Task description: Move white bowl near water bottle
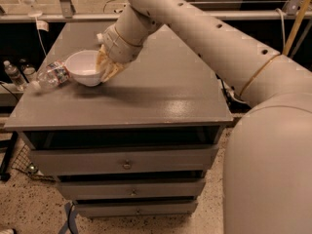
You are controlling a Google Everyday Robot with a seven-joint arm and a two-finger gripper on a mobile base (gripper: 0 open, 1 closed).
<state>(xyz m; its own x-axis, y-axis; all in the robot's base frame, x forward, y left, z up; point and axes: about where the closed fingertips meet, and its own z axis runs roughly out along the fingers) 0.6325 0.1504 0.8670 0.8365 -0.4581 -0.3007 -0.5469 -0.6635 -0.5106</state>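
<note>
The white bowl sits low over the left part of the grey cabinet top, held at its right rim by my gripper. The gripper's tan fingers are shut on that rim. The water bottle lies on its side at the cabinet's left edge, cap toward the front left, its label band just left of the bowl. The bowl's left rim overlaps the bottle's end in the view. I cannot tell whether the bowl rests on the top or hangs just above it.
The cabinet has drawers below its top. Two other bottles stand on a low shelf to the left, beyond the cabinet. My big arm crosses over the right and rear of the top. Cables and a stand are at the far right.
</note>
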